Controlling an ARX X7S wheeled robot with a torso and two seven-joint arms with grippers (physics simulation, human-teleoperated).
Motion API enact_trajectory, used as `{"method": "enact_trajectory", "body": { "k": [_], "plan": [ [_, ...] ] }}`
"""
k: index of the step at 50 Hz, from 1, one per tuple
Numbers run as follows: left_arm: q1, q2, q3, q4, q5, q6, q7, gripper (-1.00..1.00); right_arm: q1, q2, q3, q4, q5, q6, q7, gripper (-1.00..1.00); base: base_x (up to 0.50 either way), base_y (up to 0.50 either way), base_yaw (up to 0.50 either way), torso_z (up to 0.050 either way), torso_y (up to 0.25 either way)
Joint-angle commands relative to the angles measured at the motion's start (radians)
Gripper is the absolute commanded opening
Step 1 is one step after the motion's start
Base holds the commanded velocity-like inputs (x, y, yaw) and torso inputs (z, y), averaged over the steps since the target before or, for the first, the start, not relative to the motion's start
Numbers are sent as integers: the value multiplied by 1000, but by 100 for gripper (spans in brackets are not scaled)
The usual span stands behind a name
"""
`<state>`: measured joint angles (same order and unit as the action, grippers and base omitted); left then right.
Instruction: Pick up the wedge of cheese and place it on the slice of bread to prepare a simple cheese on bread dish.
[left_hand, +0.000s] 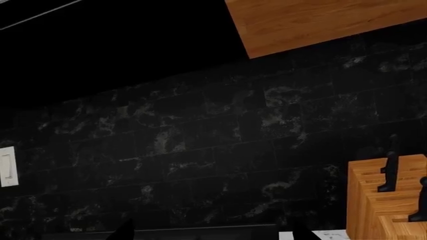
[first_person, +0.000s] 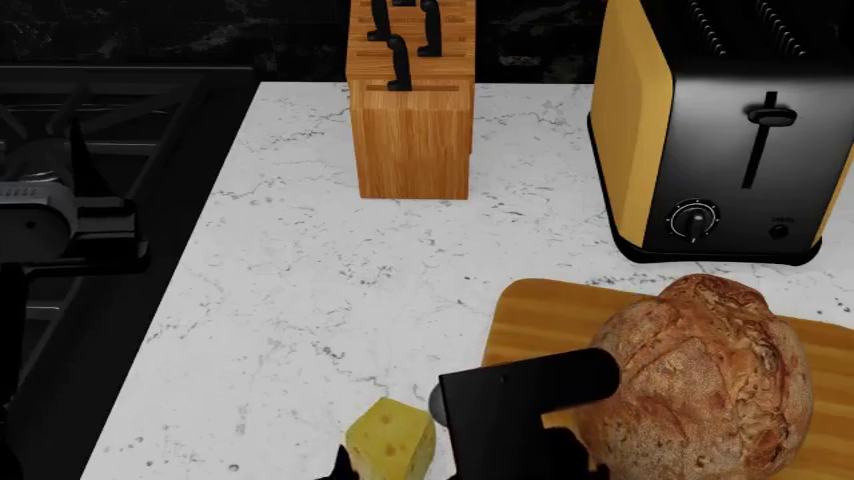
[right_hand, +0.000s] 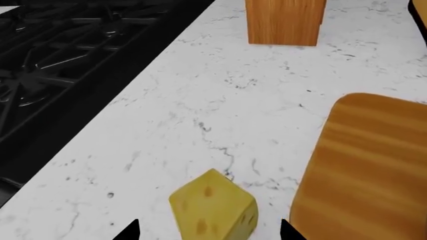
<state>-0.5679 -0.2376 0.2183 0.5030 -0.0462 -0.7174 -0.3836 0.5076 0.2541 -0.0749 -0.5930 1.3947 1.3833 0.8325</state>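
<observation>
A black stove (first_person: 94, 150) fills the left; the left pincer (left_hand: 210, 231) faces the dark tiled wall, only its fingertips showing, spread and holding nothing; a knife block (first_person: 410, 100) stands on the white marble table (first_person: 294, 290); the cheese (right_hand: 215, 210) lies on the table between the released right pincer's (right_hand: 210, 231) tips; the cutting board (first_person: 561, 320) carries the bread (first_person: 714, 375); a toaster (first_person: 727, 130) stands behind.
</observation>
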Motion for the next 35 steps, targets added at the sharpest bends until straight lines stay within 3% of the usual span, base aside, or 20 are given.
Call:
{"method": "enact_trajectory", "body": {
  "k": [1, 35],
  "plan": [
    [0, -3, 1, 4, -6, 0, -3, 100, 13, 9, -54, 49, -96, -41, -90, 100, 0, 0, 0, 0, 0],
    [0, -11, 6, 8, -14, 3, -20, 100, -27, 33, -151, 114, -182, -152, -195, 100, 0, 0, 0, 0, 0]
  ]
}}
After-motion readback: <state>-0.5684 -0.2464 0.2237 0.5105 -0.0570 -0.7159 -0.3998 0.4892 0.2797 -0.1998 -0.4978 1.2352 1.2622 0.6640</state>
